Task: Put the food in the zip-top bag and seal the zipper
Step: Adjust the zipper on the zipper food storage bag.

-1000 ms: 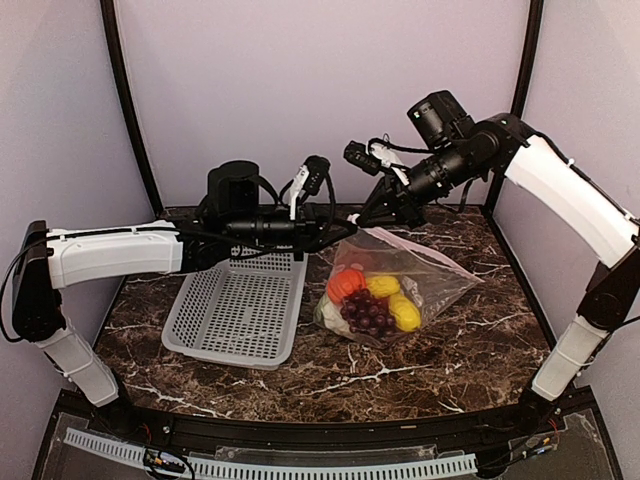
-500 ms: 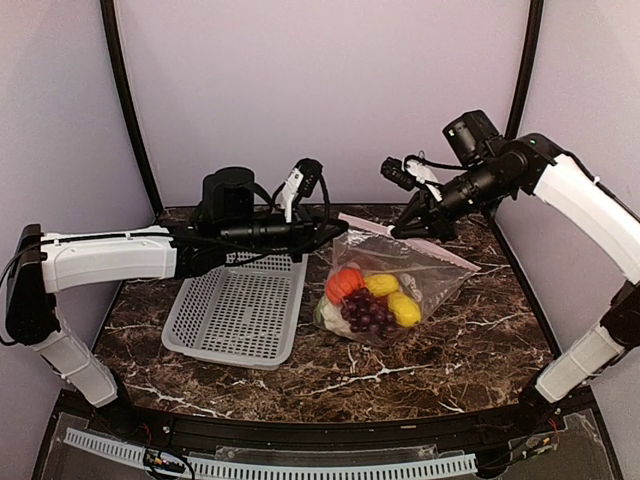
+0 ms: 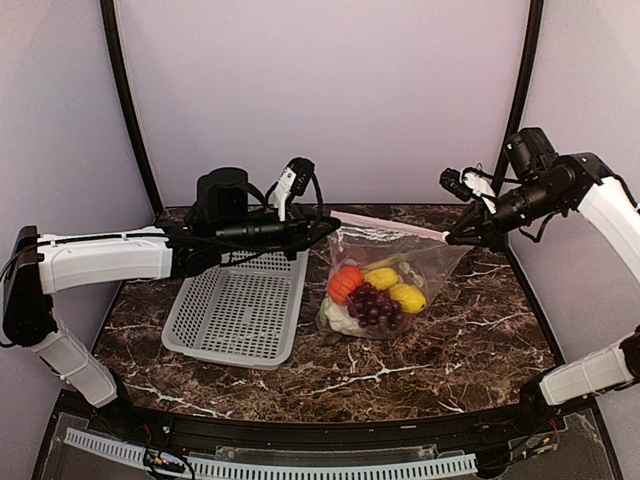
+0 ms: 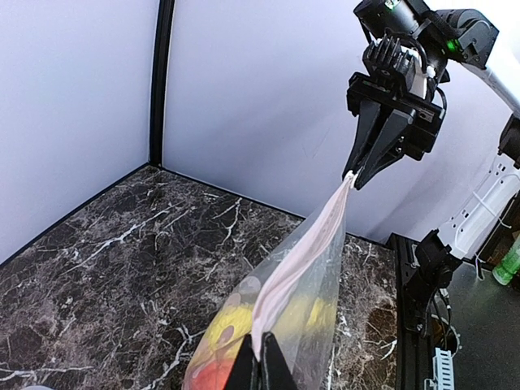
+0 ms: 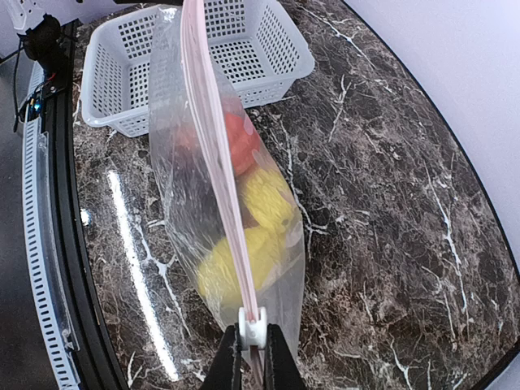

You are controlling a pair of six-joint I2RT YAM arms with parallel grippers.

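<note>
Our left fingers (image 4: 272,370) and right fingers (image 5: 228,362) each pinch shut on a zipper (image 5: 213,162) end; we should hold the bag (image 3: 424,262) taut and run the seal evenly.

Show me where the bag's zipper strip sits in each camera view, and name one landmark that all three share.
Top external: the zipper runs nearly level across the centre.
Left wrist: the zipper rises from bottom centre toward upper right.
Right wrist: the zipper runs from the top, left of centre, down to bottom centre.
Shared landmark: the yellow fruits inside the bag, under the strip.
</note>
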